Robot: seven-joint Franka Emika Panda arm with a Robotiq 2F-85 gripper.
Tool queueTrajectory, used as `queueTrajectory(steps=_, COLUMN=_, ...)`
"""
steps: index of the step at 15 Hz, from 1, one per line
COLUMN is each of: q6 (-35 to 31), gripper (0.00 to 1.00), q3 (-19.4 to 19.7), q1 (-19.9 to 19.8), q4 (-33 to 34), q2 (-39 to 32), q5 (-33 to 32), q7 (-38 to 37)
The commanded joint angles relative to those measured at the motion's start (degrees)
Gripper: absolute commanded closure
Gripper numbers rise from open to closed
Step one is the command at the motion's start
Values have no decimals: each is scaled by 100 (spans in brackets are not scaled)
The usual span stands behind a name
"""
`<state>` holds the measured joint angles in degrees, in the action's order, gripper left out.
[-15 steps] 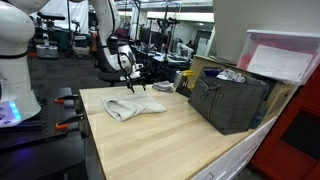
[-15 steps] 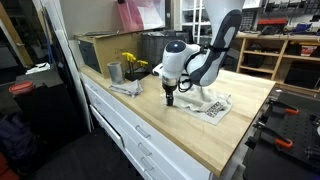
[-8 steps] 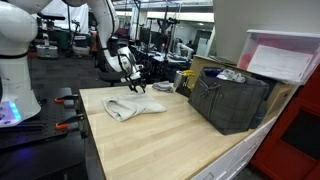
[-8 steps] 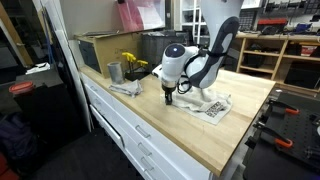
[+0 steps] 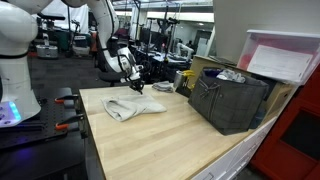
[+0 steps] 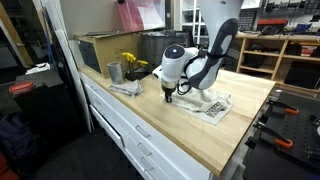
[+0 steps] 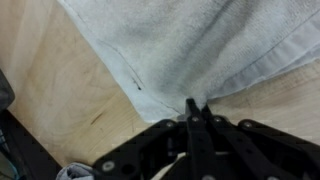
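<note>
Two fingers of your claw (image 7: pixel 193 108), wide a second ago, have now closed to a narrow pinch on the hem of the white towel (image 7: pixel 200 40). In an exterior view the towel (image 5: pixel 130 108) lies on the far left of the wooden counter (image 5: pixel 170 140). The cloth looks gripped, not merely touched.

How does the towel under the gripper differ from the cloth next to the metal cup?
The towel is larger than the cloth. The towel's edge sits in the shut jaws of the gripper; the cloth lies untouched beside the cup. Both are pale, rumpled and lie on the wooden table.
</note>
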<state>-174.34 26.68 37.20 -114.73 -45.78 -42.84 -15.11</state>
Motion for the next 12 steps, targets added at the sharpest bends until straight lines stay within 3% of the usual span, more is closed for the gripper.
queueTrajectory(steps=1, q6=179, gripper=99, q3=-140, q1=-164, q4=26, q2=131, q5=198, q7=39)
queueTrajectory(steps=12, q6=588, gripper=99, q3=-1026, q1=-967, q4=17, q2=993, q5=1233, q7=909)
